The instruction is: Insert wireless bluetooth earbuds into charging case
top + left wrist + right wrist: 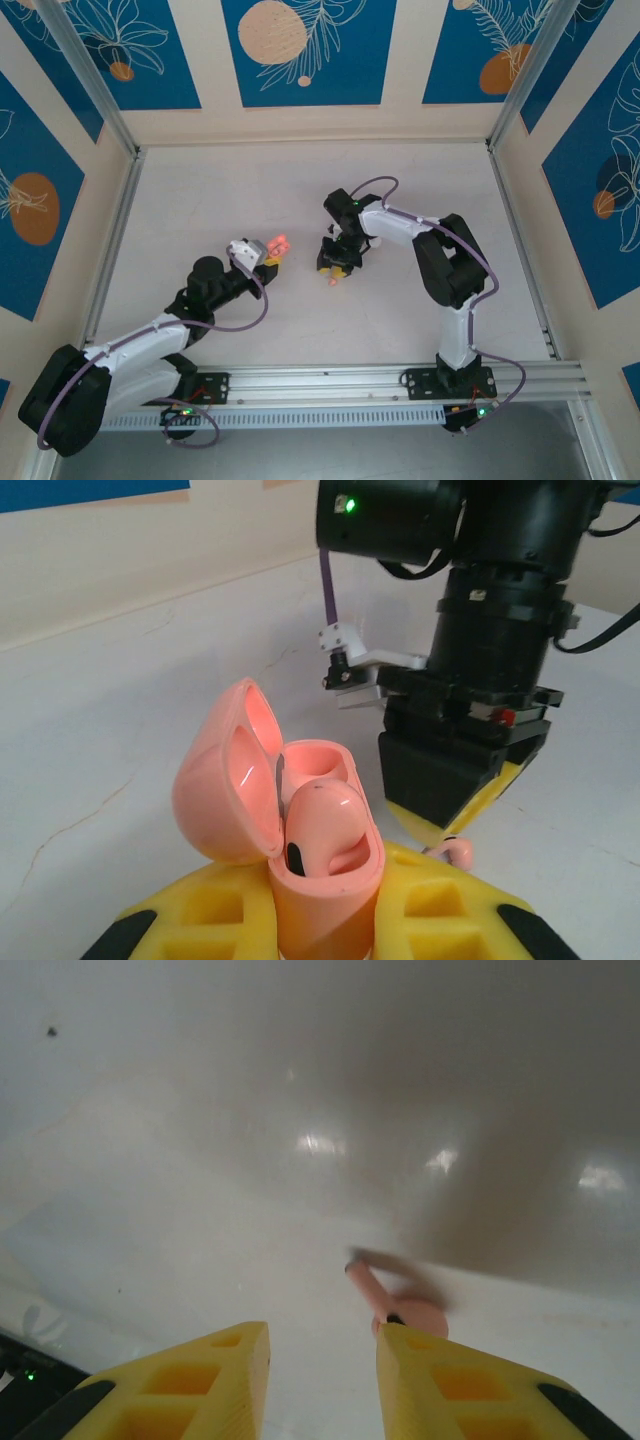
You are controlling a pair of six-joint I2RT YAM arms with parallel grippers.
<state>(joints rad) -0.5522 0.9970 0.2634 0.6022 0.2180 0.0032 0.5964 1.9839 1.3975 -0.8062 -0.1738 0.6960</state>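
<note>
Likely slick, the earbud (408, 1317) wanted pinching at its bulb; my right fingers (470, 1390) stood apart, my left gripper (322, 930) clamped the charging case (325, 875).

surf: white tbl (300, 180) | on it: 1 pink earbud (408, 1316)

The left arm (140, 345) stretches low from the lower left of the top view, up and right toward the centre. Its left gripper (268, 250) is clamped on the charging case (322, 895), which sits between its yellow fingers (200, 912). The right arm (450, 265) rises from the lower right, folds at the elbow and reaches left. Its wrist is turned down, so the right gripper (335, 262) points downward just right of the left one, its yellow fingers (225, 1365) parted.
</note>
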